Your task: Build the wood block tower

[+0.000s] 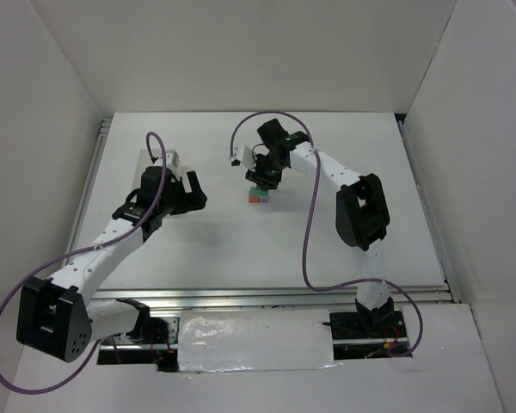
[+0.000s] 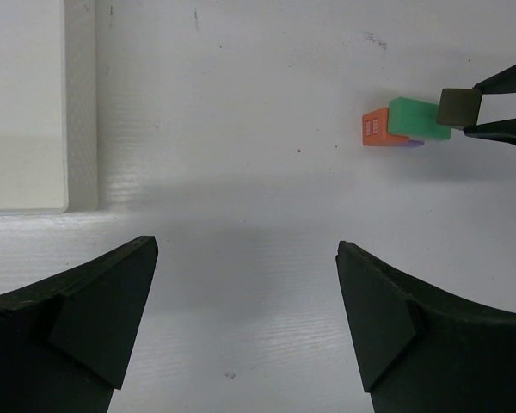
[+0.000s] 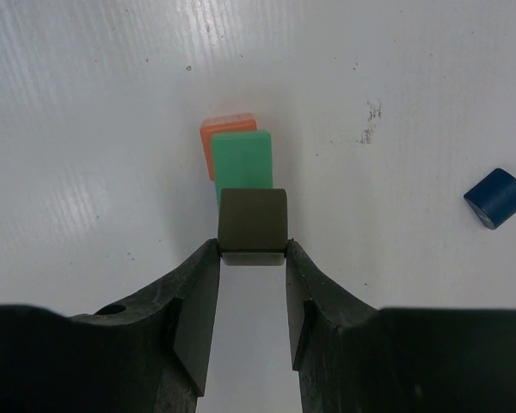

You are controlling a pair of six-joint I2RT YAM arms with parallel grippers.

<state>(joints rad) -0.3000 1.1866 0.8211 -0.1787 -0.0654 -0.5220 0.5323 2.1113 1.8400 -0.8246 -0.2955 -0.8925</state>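
The tower is a small stack: an orange-red block and a green block, with a purple edge showing under the green one. It sits mid-table. My right gripper is shut on an olive-grey cube and holds it just above the near end of the green block; it is hidden from the top. A dark blue block lies apart to the right. My left gripper is open and empty, left of the stack.
A white raised ledge fills the left of the left wrist view. White walls enclose the table on three sides. The right arm's purple cable hangs over the table's middle.
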